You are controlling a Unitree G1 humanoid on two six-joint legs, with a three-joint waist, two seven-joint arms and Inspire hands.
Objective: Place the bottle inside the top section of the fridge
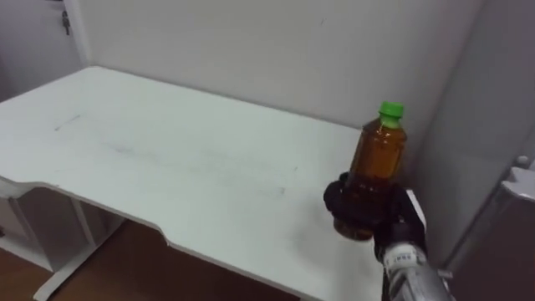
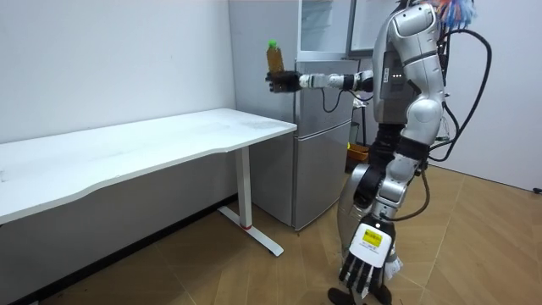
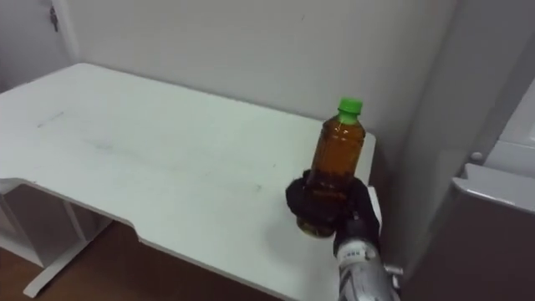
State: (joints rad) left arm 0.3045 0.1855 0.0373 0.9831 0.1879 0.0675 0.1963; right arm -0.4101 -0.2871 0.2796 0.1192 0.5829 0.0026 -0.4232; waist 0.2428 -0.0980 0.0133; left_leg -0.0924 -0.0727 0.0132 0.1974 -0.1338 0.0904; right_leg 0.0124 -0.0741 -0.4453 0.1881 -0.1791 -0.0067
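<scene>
A long white rectangular table [image 1: 167, 159] runs along the pale wall, its top bare. In the eye views, over the table's right edge, near its far right corner, a clear plastic bottle of amber-brown liquid with a green screw cap [image 1: 378, 163] stands upright in the air. It is not touching the table. The right hand [image 1: 395, 219] comes in from the lower right, its dark fingers [image 1: 336, 199] curled round the bottle's lower part, with the cap and shoulder free above them.

In the room view the robot stands at the table's right end, in front of a tall silver-grey fridge [image 2: 318, 169]. Its right arm is stretched out level and holds the bottle well above the table. The left hand [image 2: 366, 264] hangs low beside its leg, fingers relaxed and holding nothing.
</scene>
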